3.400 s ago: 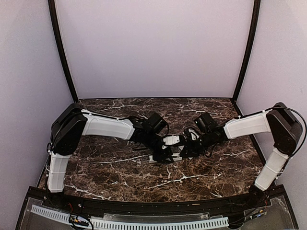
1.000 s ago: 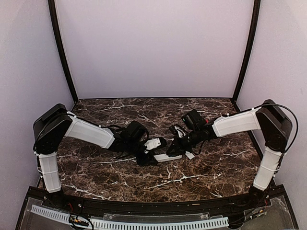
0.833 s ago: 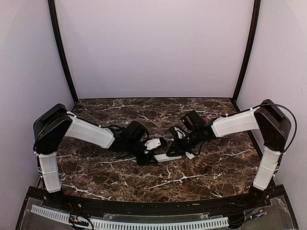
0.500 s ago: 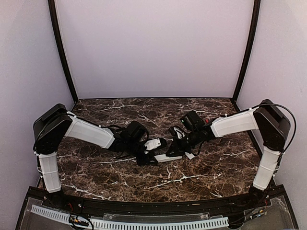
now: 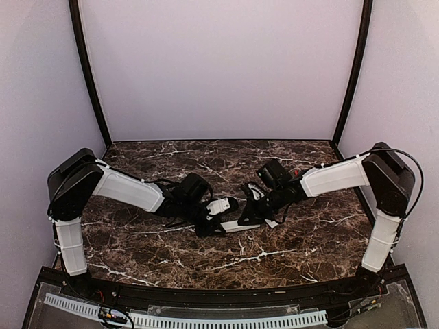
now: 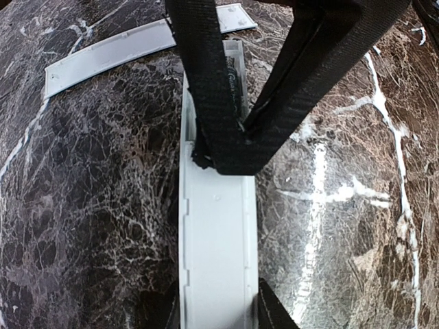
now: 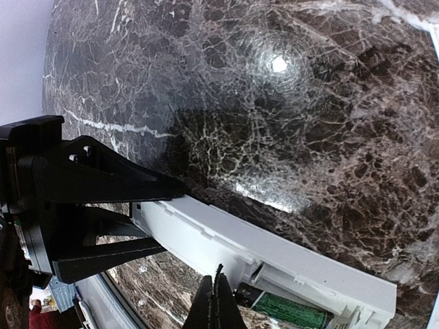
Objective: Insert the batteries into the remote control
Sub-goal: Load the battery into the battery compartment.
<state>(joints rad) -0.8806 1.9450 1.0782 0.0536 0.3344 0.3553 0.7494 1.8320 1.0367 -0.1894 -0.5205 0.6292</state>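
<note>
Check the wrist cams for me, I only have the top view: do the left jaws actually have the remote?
Observer: Yes. The left wrist view shows the left jaws closed on the sides of the remote.
Operator: Right jaws?
Observer: Shut, empty, tips down on the remote at its recess.
Operator: Cover?
Observer: Off. The cover lies flat on the table beside the remote's far end.

White remote control (image 6: 216, 253), dark brown marble table (image 6: 89, 205) (white-veined); pale grey-white cover strip (image 6: 110, 58), green label (image 7: 295, 312)
</note>
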